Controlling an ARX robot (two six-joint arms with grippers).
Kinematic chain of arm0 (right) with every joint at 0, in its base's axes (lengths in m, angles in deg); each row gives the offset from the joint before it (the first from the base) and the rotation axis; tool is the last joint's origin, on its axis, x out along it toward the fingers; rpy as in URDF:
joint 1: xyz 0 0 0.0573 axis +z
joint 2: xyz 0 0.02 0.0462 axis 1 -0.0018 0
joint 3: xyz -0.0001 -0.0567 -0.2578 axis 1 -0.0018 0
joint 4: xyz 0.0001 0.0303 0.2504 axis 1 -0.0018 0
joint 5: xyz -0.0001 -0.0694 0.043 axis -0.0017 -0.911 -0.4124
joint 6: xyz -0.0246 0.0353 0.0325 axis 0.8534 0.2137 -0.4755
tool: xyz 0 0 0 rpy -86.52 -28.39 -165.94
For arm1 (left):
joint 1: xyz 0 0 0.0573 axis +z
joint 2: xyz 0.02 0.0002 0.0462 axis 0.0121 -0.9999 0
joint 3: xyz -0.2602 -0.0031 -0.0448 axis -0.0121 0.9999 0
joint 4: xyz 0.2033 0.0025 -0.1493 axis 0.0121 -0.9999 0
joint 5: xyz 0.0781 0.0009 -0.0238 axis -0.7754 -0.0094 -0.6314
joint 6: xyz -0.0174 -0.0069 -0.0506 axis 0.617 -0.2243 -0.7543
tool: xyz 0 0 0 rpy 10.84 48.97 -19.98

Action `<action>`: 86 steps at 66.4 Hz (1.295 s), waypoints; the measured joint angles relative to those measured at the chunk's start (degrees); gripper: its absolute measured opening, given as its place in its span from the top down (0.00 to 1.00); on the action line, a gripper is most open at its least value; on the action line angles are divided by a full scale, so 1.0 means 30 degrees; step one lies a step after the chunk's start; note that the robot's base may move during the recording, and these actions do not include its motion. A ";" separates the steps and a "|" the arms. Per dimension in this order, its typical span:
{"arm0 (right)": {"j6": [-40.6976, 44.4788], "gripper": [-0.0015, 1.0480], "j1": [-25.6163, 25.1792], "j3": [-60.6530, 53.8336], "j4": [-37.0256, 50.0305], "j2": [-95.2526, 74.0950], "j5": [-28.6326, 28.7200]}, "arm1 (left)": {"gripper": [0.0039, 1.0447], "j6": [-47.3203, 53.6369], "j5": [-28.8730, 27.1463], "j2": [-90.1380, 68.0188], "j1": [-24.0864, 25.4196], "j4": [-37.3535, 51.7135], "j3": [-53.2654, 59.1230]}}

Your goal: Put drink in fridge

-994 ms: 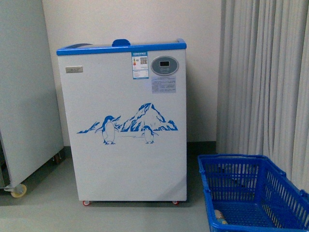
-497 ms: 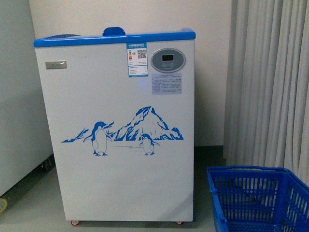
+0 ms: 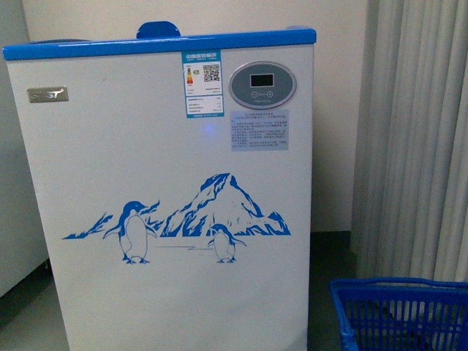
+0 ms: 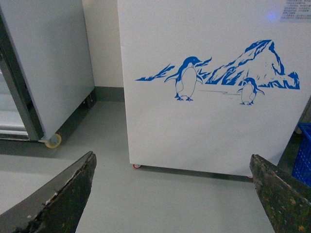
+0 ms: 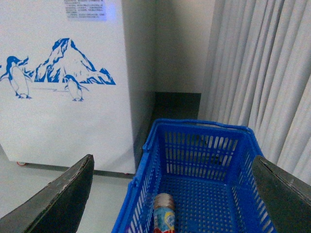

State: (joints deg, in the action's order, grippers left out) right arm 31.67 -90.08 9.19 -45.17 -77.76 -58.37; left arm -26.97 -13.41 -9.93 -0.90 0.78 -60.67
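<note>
The fridge (image 3: 168, 183) is a white chest cooler with a blue top rim and a penguin-and-mountain picture, and it fills most of the front view. It also shows in the left wrist view (image 4: 214, 126) and the right wrist view (image 5: 63, 126). The drink (image 5: 164, 213), a small bottle with an orange-brown top and a light blue label, lies on the floor of the blue basket (image 5: 146, 184). My right gripper (image 5: 172, 160) is open above the basket, well clear of the drink. My left gripper (image 4: 171, 160) is open over bare floor in front of the fridge.
The blue basket (image 3: 402, 307) stands on the floor right of the fridge. A grey-white cabinet (image 4: 48, 73) on castors stands to the left. Pale curtains (image 3: 417, 131) hang on the right. Grey floor (image 4: 160, 204) lies open before the fridge.
The front view has come closer to the fridge, which now looks larger. The basket now shows nearer the lower right corner of the view, and the cabinet is nearly out of view.
</note>
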 joint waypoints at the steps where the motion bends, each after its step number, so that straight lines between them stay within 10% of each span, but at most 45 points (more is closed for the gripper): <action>1: 0.0000 0.07 0.0000 0.0000 0.0000 0.0000 0.0000 | 0.08 0.0000 -0.0007 0.0000 0.0000 0.0000 0.0000; 31: -0.0066 0.07 0.0015 0.0015 -0.0051 -0.0066 -0.0131 | 0.08 0.0000 0.0007 0.0000 0.0000 0.0000 0.0000; 38: -0.1370 0.07 -0.1311 0.3002 -0.5989 -0.6535 -0.1027 | 0.08 0.0000 0.0000 0.0000 0.0000 0.0000 0.0000; 51: 0.0998 0.07 -0.5457 0.5064 0.0612 -2.1726 0.2346 | 0.08 0.0000 0.0000 0.0000 0.0000 0.0000 0.0000; 86: 0.2718 0.07 -0.3920 1.3340 0.9442 -4.5295 0.3534 | 0.08 0.0000 0.0000 0.0000 0.0000 0.0000 0.0000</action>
State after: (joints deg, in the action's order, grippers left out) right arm 39.82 -101.84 49.21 -16.84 -213.64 -47.77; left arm -26.97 -13.41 -9.93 -0.90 0.78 -60.67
